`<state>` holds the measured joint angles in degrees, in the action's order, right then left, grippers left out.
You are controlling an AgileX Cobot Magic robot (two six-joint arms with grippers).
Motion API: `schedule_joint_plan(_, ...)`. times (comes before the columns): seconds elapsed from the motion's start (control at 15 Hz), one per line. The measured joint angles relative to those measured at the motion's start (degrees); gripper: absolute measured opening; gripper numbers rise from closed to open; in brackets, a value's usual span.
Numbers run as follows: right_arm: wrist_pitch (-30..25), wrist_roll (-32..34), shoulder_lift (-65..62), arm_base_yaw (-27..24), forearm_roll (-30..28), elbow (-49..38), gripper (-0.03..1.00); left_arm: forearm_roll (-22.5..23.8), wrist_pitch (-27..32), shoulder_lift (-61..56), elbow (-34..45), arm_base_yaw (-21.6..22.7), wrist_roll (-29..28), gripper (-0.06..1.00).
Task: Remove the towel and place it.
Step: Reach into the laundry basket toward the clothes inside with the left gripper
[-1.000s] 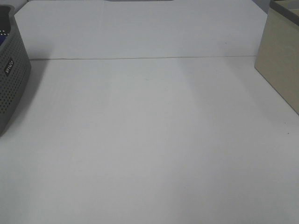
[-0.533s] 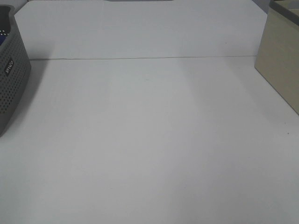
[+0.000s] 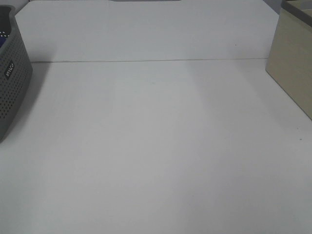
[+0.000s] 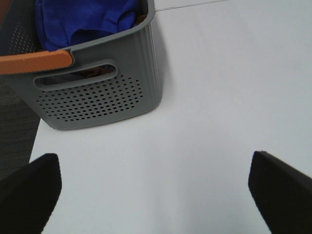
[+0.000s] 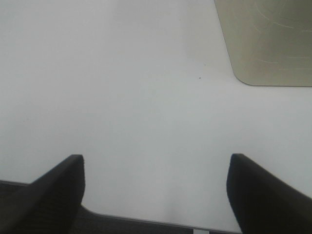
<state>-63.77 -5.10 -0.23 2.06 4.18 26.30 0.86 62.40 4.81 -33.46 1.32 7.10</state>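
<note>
The royal-blue towel (image 4: 83, 19) lies bunched inside the grey perforated basket (image 4: 97, 97), which has an orange handle (image 4: 34, 62). In the exterior high view only the basket's side (image 3: 12, 83) shows at the far left, with a sliver of blue inside. My left gripper (image 4: 153, 195) is open and empty, over the white table a little way in front of the basket. My right gripper (image 5: 156, 190) is open and empty above the table's near edge. Neither gripper shows in the exterior high view.
A beige box (image 3: 292, 63) stands at the right edge of the table; it also shows in the right wrist view (image 5: 268, 39). The white table (image 3: 156, 146) spreads between basket and box. A white back panel (image 3: 146, 29) rises behind.
</note>
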Motion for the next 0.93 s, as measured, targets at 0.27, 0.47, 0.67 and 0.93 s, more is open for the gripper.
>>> schedule_joint_plan(0.27,0.0,0.0,0.0,0.0,0.0,0.0,0.78,0.0,0.74,17.07,-11.23,0.0,16.62,0.99)
schedule_joint_plan(0.47,0.0,0.0,0.0,0.0,0.0,0.0,0.78,0.63,4.98,40.34,-27.96,0.0,33.29,0.99)
schedule_joint_plan(0.67,0.0,0.0,0.0,0.0,0.0,0.0,0.78,4.64,6.99,55.23,-38.96,0.0,40.91,0.99)
schedule_joint_plan(0.93,0.0,0.0,0.0,0.0,0.17,0.0,0.78,14.38,6.99,75.75,-54.83,0.0,43.54,0.99)
